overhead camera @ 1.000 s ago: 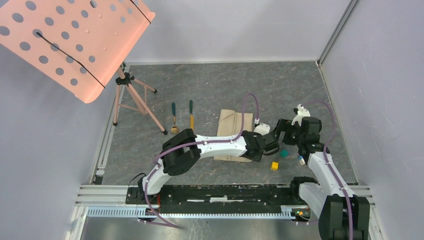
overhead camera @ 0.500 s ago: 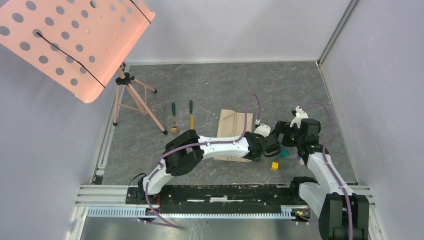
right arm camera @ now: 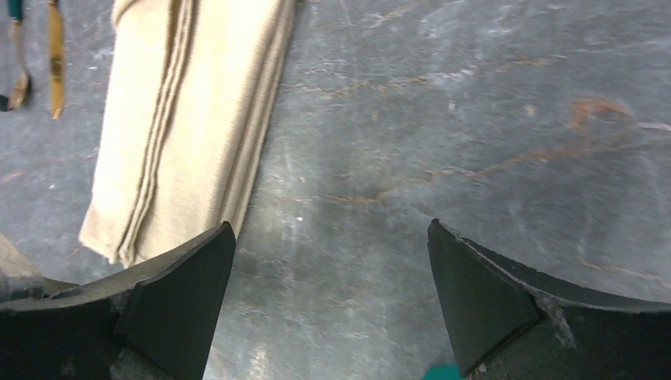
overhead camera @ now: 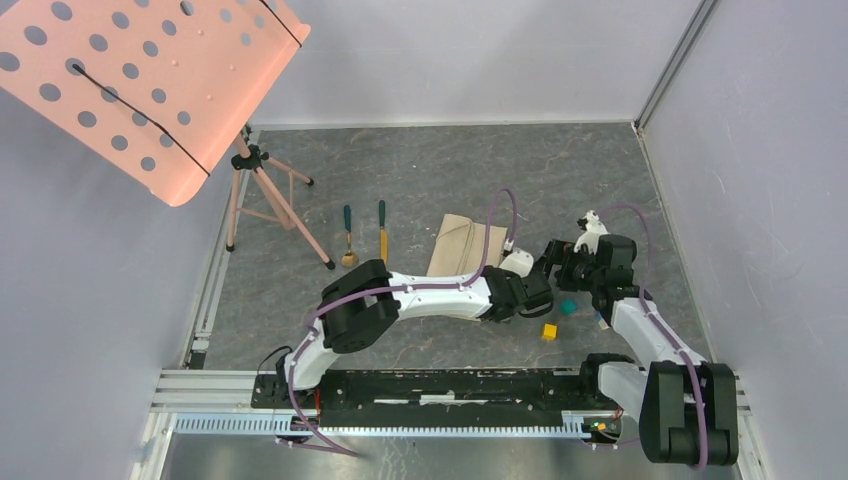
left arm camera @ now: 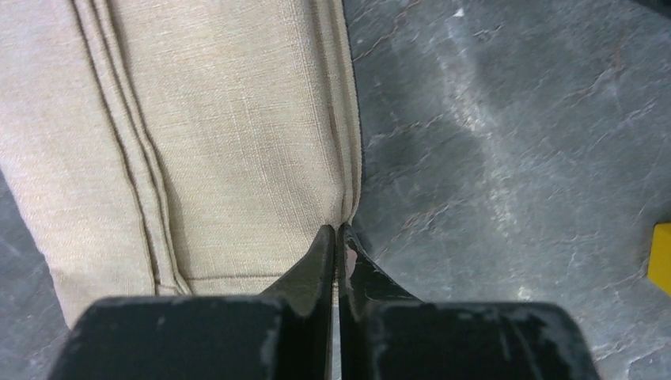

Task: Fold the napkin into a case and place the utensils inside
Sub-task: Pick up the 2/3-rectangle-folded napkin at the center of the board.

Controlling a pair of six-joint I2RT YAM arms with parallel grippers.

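Plain beige napkin, no pattern. Gold spoon and gold knife, dark teal handles. Grey marbled table. Yellow cube, teal cube. Pink stand, dotted with holes.

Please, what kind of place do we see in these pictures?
Probably a robot test cell in a laboratory: left arm and right arm bolted to a metal rail at the table edge, plain walls closing it in.

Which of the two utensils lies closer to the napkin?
The knife, with its straight gold blade. The spoon, with a rounded bowl, lies beyond it, farther from the napkin.
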